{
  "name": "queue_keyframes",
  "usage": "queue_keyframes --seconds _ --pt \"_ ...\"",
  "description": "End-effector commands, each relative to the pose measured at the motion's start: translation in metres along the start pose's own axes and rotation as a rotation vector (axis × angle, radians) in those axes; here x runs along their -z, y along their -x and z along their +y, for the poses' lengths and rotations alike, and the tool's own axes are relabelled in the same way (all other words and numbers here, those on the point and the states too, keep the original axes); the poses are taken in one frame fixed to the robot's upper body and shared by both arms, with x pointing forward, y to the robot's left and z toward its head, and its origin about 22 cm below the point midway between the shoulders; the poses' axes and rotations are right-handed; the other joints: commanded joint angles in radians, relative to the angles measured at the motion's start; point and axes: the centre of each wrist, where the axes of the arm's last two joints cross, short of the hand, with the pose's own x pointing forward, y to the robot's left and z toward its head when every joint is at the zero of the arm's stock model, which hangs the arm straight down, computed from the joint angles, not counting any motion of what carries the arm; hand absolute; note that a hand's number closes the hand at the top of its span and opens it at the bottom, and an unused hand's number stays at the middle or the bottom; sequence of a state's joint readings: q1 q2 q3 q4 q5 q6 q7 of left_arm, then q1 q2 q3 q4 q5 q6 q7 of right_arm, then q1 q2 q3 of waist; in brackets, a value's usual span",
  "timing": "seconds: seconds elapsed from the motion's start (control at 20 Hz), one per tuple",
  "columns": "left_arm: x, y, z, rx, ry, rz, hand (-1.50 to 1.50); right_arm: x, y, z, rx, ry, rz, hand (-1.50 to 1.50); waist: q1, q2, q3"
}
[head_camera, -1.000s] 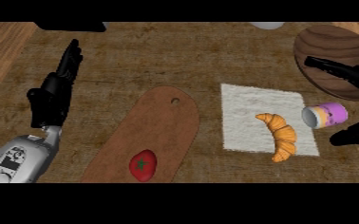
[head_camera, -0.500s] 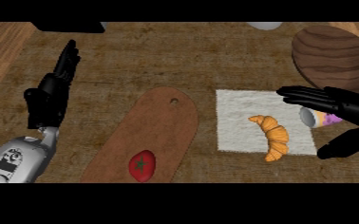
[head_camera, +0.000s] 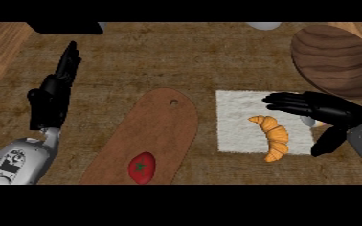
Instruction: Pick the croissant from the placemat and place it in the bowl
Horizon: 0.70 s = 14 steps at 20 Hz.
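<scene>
Left hand, black, stood at the left edge, fingers straight and together, pointing up-view, holding nothing. To its right lay a long brown wooden cutting board with a red tomato at its near end. Further right, a white cloth placemat carried the golden curved croissant. Right hand hovered just right of the croissant, fingers spread over the mat, thumb apart below; not closed on it. Dark wooden round bowl sat beyond that hand, croissant not in it.
</scene>
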<state>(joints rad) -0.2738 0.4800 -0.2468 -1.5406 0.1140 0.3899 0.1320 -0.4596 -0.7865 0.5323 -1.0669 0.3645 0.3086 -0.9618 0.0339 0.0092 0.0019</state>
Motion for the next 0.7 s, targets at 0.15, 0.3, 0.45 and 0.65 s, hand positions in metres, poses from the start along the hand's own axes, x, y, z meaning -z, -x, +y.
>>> queue_keyframes --seconds 0.15,0.3,0.45,0.65 --pt "0.003 -0.005 0.012 0.006 -0.008 0.003 0.00 0.034 0.013 -0.013 0.093 -0.085 -0.137 -1.50 -0.005 -0.003 -0.001" --pt "0.001 0.000 0.003 0.003 -0.018 0.012 0.00 0.030 0.024 0.015 0.094 -0.083 -0.146 -1.50 -0.010 -0.003 -0.001" --pt "0.013 -0.008 0.017 -0.002 -0.018 -0.002 0.00 0.036 0.031 0.028 0.098 -0.092 -0.146 -1.50 -0.012 -0.001 -0.001" --pt "-0.008 0.003 0.004 0.006 -0.007 -0.002 0.00 0.041 0.025 0.033 -0.031 -0.092 -0.221 1.50 -0.019 -0.007 -0.001"
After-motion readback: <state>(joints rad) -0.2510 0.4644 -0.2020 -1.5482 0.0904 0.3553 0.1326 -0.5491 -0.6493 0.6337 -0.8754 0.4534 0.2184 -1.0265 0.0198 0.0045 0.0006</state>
